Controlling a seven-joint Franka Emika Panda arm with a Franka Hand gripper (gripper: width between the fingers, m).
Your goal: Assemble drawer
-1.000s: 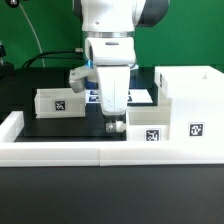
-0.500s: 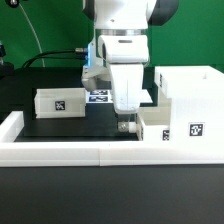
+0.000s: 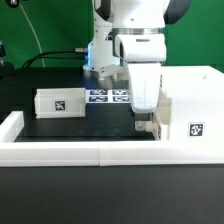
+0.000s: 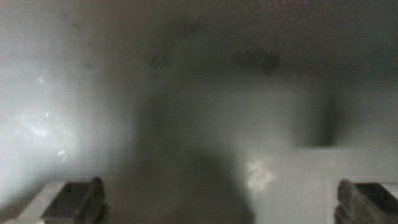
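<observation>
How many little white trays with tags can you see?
2. One tray sits alone toward the exterior view's left on the black mat. The other tray is at the gripper, against the big shell, mostly hidden by it.

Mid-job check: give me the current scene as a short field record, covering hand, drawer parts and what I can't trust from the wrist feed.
hand: low at the black mat, right against the shell's open side; what is between its fingers is hidden
shell: large white box at the exterior view's right, tag facing the camera
loose tray: on the mat at the exterior view's left, apart from the hand
marker board: flat behind the hand
border blocks: along the near edge
wrist view: blurred, only both fingertips readable
</observation>
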